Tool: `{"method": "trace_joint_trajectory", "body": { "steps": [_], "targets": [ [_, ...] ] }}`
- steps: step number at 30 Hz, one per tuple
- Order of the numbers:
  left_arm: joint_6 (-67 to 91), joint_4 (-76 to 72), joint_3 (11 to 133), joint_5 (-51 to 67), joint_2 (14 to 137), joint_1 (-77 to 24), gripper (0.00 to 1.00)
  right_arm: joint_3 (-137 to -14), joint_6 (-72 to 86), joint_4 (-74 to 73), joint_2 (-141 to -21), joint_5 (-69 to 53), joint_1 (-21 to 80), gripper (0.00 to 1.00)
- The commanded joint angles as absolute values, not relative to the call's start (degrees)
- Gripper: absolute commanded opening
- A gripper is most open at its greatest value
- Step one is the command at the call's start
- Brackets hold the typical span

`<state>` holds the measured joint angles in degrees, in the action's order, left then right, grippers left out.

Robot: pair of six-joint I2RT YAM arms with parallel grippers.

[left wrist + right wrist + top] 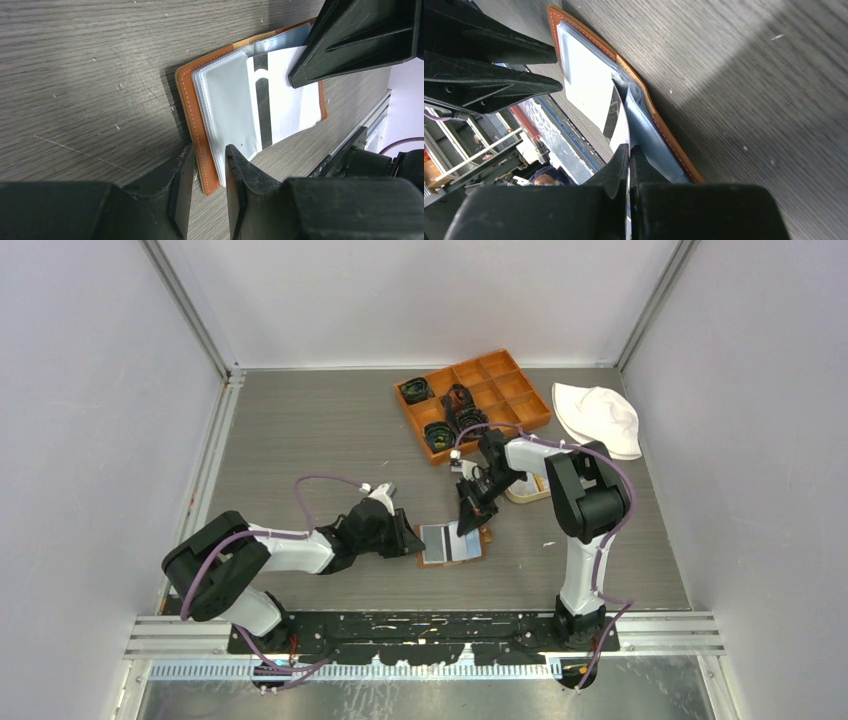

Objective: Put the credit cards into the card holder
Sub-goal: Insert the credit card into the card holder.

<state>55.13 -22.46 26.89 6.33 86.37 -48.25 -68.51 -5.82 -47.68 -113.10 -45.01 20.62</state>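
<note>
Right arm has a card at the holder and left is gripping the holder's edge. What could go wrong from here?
1. The right gripper pinches the card by one edge, and it meets the clear sleeves tilted; pushing on may buckle a sleeve or slip the card.
2. The left gripper grips only one edge of the card holder, so the push might pivot it.
3. Both grippers work close together and might collide.

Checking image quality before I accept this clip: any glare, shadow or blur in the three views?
Top external: even light, sharp. Left wrist: glare on the clear sleeves of the card holder; left gripper dark, little detail. Right wrist: the credit card mirrors its surroundings; a diagonal shadow crosses the table; right gripper dark.
</note>
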Motion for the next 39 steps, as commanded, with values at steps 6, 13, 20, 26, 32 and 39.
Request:
{"method": "trace_joint_trajectory", "body": {
  "steps": [6, 13, 20, 26, 32, 39],
  "targets": [
    [54.84, -23.64, 28.37, 8.24, 87.52, -48.43, 0.30, -69.59, -4.50, -45.31, -114.83, -43.13, 22.01, 0.01],
    [55.00, -23.82, 28.51, 8.54, 87.86, -48.51, 0.30, -69.52, -3.41, -44.38, -115.02, -44.45, 22.02, 0.01],
    [55.17, -23.91, 28.65, 8.77, 88.20, -48.52, 0.30, -69.14, -2.37, -42.98, -114.79, -45.54, 21.89, 0.01],
    [55.15, -23.99, 28.48, 8.81, 88.16, -48.52, 0.29, -68.27, -0.96, -41.31, -114.14, -46.13, 20.45, 0.01],
    [55.19, -23.99, 28.44, 8.88, 88.15, -48.52, 0.30, -67.90, -0.65, -40.78, -113.63, -46.09, 19.60, 0.01],
    [55.20, -23.99, 28.56, 8.94, 88.15, -48.52, 0.30, -67.81, -0.51, -40.86, -114.40, -47.19, 19.75, 0.01]
  ]
}}
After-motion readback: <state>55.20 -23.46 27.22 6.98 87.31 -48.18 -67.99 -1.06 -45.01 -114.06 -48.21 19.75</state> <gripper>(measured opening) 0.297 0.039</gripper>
